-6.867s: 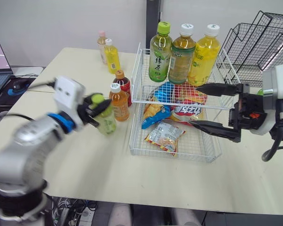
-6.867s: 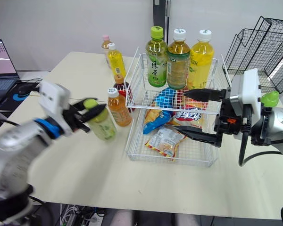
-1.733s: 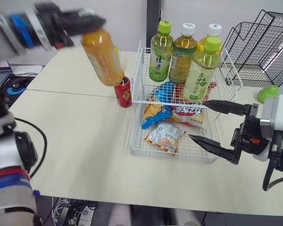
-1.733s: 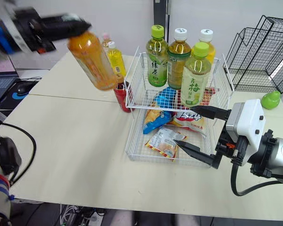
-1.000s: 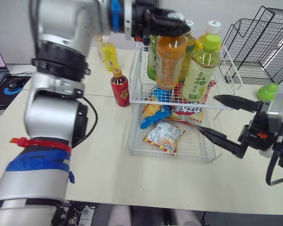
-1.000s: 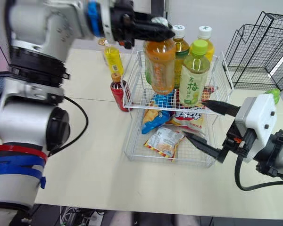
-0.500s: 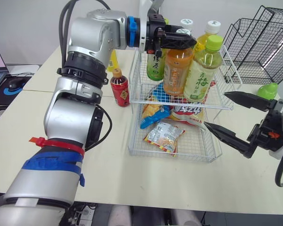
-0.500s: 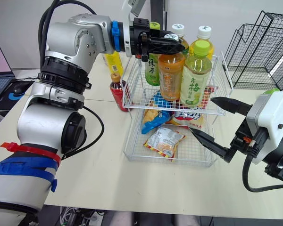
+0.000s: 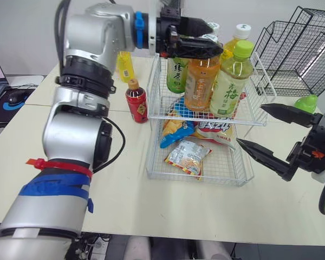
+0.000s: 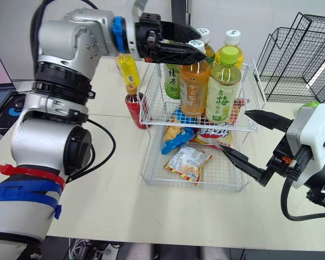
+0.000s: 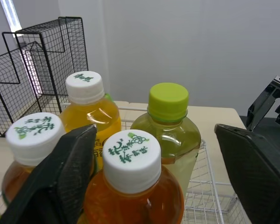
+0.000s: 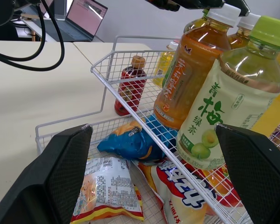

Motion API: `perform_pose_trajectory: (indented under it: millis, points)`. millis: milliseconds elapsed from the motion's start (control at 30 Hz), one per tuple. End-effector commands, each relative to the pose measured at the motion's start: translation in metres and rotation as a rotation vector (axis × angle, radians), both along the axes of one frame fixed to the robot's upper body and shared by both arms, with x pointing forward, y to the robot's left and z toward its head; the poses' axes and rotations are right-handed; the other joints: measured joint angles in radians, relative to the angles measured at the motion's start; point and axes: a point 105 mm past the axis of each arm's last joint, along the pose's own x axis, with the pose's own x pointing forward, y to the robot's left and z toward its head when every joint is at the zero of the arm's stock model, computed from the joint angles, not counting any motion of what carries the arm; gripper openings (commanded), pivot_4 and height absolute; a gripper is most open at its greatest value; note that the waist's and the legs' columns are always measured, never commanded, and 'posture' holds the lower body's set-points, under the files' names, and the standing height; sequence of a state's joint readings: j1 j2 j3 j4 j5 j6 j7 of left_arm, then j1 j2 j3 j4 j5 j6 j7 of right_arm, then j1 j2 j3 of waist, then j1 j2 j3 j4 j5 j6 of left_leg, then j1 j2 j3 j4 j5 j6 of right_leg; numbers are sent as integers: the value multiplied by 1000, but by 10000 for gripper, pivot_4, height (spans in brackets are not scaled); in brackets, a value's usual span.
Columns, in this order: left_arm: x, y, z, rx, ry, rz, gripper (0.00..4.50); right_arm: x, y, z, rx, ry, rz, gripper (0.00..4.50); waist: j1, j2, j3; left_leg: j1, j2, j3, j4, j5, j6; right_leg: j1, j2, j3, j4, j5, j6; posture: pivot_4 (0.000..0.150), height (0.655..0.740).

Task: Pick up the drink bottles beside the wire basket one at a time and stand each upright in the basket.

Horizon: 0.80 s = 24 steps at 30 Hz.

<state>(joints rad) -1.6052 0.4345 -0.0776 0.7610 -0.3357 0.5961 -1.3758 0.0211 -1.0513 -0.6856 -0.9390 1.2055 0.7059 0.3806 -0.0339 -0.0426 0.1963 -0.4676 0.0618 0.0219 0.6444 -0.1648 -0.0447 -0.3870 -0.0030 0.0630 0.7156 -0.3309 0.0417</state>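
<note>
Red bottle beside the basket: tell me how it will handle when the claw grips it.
The red bottle looks filled to the neck, so probably heavy for its size. Short and upright, it likely resists tipping. Its round, glossy body might slip in a loose grip and would roll if knocked over.

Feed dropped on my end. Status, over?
Left gripper open over orange bottle, upright in basket. Right gripper open, empty. Red bottle outside.

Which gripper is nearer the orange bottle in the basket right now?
Left. The left gripper straddles the top of the orange bottle, jaws open either side; the right gripper hangs open off the basket's right side, apart from it.
</note>
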Motion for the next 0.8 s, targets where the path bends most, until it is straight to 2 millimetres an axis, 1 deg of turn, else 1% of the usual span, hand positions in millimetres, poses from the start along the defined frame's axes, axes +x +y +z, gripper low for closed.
perform_pose_trajectory:
  millis: [33,133,233,300,400,533,633,733,800]
  points:
    - [-16,14,27,-19,-117,-12,44641,-3,0,10,2,-57,-7,45000,1,0,0,0,0,0,0,0,0,0,0,0,0,0,0,1500,7134]
    - [-21,39,26,3,-142,10,44641,-1,-2,9,4,-54,-12,45000,1,0,0,0,0,0,0,0,0,0,0,0,0,0,0,1500,7134]
    - [-24,64,33,-45,-165,84,44641,1,-4,9,17,-50,-14,45000,1,1,0,1,0,0,0,0,0,0,0,0,0,0,0,1500,7134]
    - [-22,80,39,-97,-166,169,44641,3,-5,10,27,-48,-13,45000,1,1,0,1,1,-1,0,0,0,0,0,-1,1,0,0,1500,7134]
    - [-14,101,37,-122,-202,290,44641,5,-5,11,32,-51,-8,45000,2,1,0,0,1,-1,1,0,0,1,0,-1,1,0,0,1500,7134]
    - [0,134,27,-129,-233,468,44641,8,-4,14,37,-60,11,45000,4,1,0,2,0,-1,1,0,0,2,0,-1,1,0,0,1500,7134]
    - [9,153,16,-112,-229,552,44641,10,-3,16,37,-62,28,45000,5,1,0,1,0,-2,2,0,0,2,0,-2,2,0,0,1500,7134]
    - [21,177,-13,-62,-196,647,44641,10,2,13,19,-44,68,45000,4,1,-1,1,0,-1,1,0,0,2,0,-1,1,0,0,1500,7134]
    - [26,186,-23,-66,-179,685,44641,8,6,11,18,-32,96,45000,4,1,-1,2,1,-1,1,0,0,2,0,-1,2,0,0,1500,7134]
